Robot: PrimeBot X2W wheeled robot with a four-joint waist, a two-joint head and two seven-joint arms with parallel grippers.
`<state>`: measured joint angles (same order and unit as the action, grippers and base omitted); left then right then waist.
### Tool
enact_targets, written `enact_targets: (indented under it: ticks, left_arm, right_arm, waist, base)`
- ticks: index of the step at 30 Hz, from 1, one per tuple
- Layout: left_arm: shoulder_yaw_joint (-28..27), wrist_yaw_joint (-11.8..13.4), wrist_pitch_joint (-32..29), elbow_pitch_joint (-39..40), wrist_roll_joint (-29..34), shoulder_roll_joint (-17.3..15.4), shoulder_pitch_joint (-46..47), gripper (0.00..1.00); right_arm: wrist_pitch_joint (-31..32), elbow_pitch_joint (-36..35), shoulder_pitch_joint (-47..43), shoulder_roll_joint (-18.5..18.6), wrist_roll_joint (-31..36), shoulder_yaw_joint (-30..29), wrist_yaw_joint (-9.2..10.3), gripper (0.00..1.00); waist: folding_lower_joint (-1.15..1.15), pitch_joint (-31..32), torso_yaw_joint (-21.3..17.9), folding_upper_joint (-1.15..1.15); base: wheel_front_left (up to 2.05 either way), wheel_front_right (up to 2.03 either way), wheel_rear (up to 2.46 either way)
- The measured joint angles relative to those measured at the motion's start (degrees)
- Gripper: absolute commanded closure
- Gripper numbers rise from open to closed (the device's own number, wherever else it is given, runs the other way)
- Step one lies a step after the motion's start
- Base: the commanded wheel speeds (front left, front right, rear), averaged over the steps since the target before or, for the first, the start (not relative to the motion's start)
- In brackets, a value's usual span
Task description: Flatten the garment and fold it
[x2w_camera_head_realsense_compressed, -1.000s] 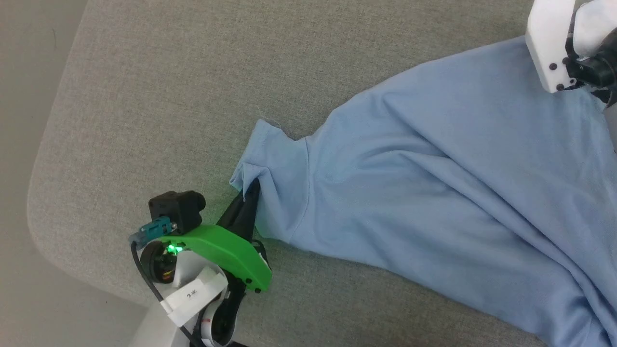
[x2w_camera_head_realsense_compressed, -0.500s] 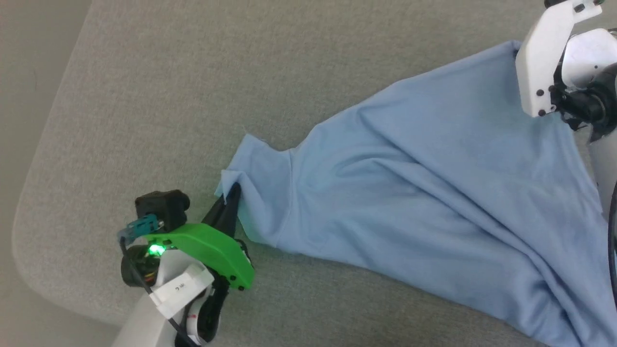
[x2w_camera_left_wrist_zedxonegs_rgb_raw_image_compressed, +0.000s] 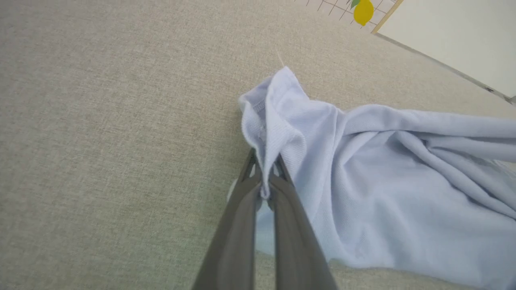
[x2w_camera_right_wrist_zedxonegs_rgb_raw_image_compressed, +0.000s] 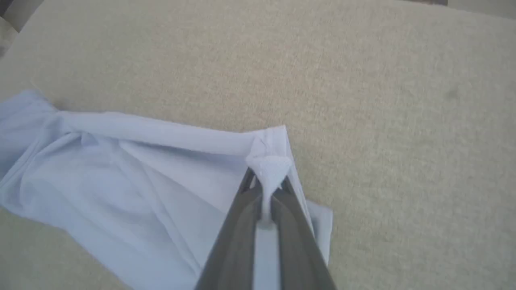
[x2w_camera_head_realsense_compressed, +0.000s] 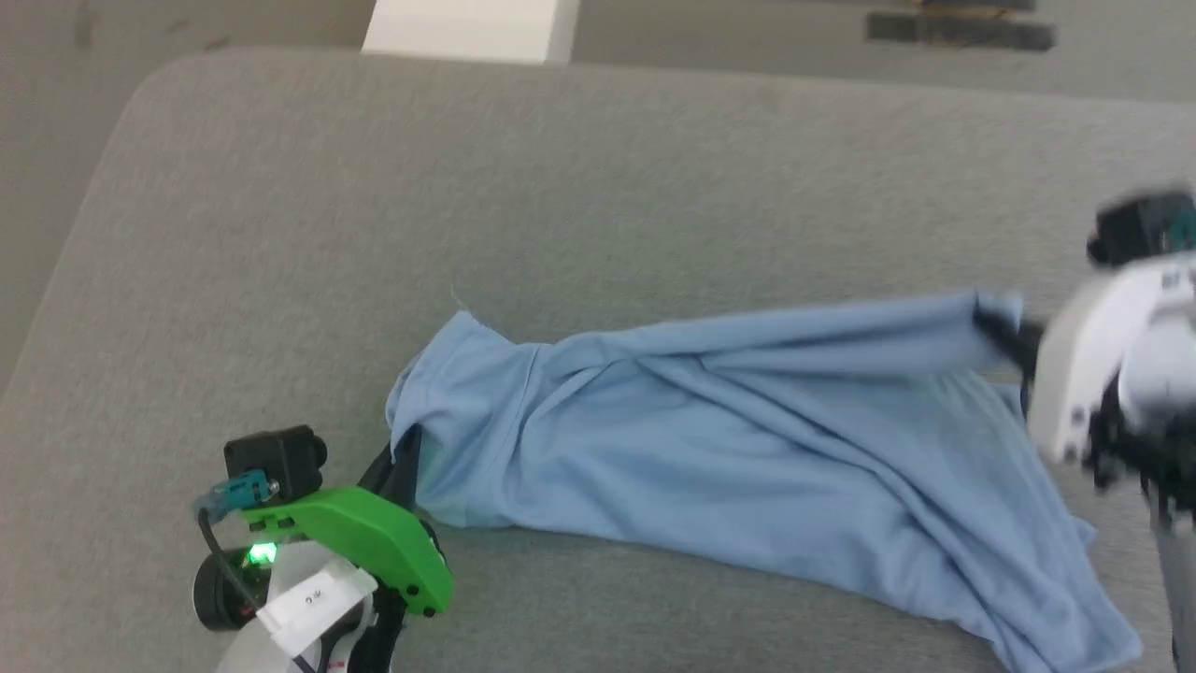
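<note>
Both pinch garment (creased): left tool, right tool.

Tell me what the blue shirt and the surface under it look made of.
The shirt: soft matte knit, probably cotton or a blend; fine knit ribs show and it drapes in loose folds.
The surface: matte grey-beige woven upholstery cloth, likely padded; coarse weave grain, rounded corner.

No text can be read; the white tag bears small dark marks too blurred to decipher.
</note>
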<state>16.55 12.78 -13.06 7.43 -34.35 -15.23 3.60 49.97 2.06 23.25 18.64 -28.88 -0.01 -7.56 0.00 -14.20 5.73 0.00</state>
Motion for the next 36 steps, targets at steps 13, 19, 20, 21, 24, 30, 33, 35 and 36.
enact_targets:
  ticks: [13, 19, 20, 21, 24, 30, 33, 35, 36]
  left_arm:
    - [-0.53, 0.89, -0.29, 0.57, -1.45, -0.13, -3.51, 1.0]
    - [-1.01, 0.09, 0.1, 0.63, -3.57, 0.09, -3.41, 1.0]
    - [-1.14, -0.27, 0.09, 0.67, -3.64, -0.02, -3.1, 1.0]
    - [-1.22, -0.76, -0.13, 0.66, -3.66, -0.32, -2.32, 1.0]
    - [-1.68, -2.13, -1.23, 1.09, -3.76, -1.83, 2.07, 1.0]
    - [-2.55, -4.42, -3.77, 1.9, -2.22, -5.68, 14.45, 1.0]
    - [-2.71, -5.26, -4.76, 2.25, -0.94, -6.94, 21.36, 1.0]
    - [-2.86, -5.73, -5.26, 2.24, 0.02, -7.51, 26.01, 1.0]
    - [-2.86, -5.88, -5.53, 2.22, 0.26, -7.75, 27.77, 1.0]
  right_arm:
    - [4.82, -10.5, -26.03, -8.8, -4.82, -8.29, 0.01, 1.0]
    - [5.06, -12.27, -26.09, -10.16, -5.7, -9.36, 0.01, 1.0]
    - [5.06, -12.46, -25.35, -10.03, -5.95, -9.5, 0.01, 1.0]
    - [5.08, -12.62, -24.18, -9.85, -6.43, -9.7, 0.01, 1.0]
    - [5.52, -13.43, -19.49, -8.11, -7.02, -9.89, 0.01, 1.0]
    - [8.47, -14.72, -9.4, -2.61, -8.13, -10.81, 0.01, 1.0]
    - [10.13, -15.33, -4.9, -0.67, -8.6, -11.83, 0.01, 1.0]
    - [10.69, -15.58, -1.98, 0.12, -8.96, -12.82, 0.01, 1.0]
    - [11.06, -15.66, -0.9, 0.41, -9.01, -13.04, 0.01, 1.0]
  waist:
    - [0.0, 8.27, -5.99, 0.0]
    - [0.0, 10.45, -7.04, 0.0]
    - [0.0, 10.66, -7.13, 0.0]
    - [0.0, 10.86, -7.19, 0.0]
    - [0.0, 11.37, -7.3, 0.0]
    - [0.0, 12.09, -7.08, 0.0]
    - [0.0, 12.37, -6.79, 0.0]
    - [0.0, 12.58, -6.6, 0.0]
    - [0.0, 12.66, -6.55, 0.0]
  base:
    - [0.0, 0.0, 0.0]
    - [0.0, 0.0, 0.0]
    - [0.0, 0.0, 0.0]
    - [0.0, 0.0, 0.0]
    - [0.0, 0.0, 0.0]
    - [0.0, 0.0, 0.0]
    - [0.0, 0.0, 0.0]
    - [0.0, 0.0, 0.0]
    - [0.0, 0.0, 0.0]
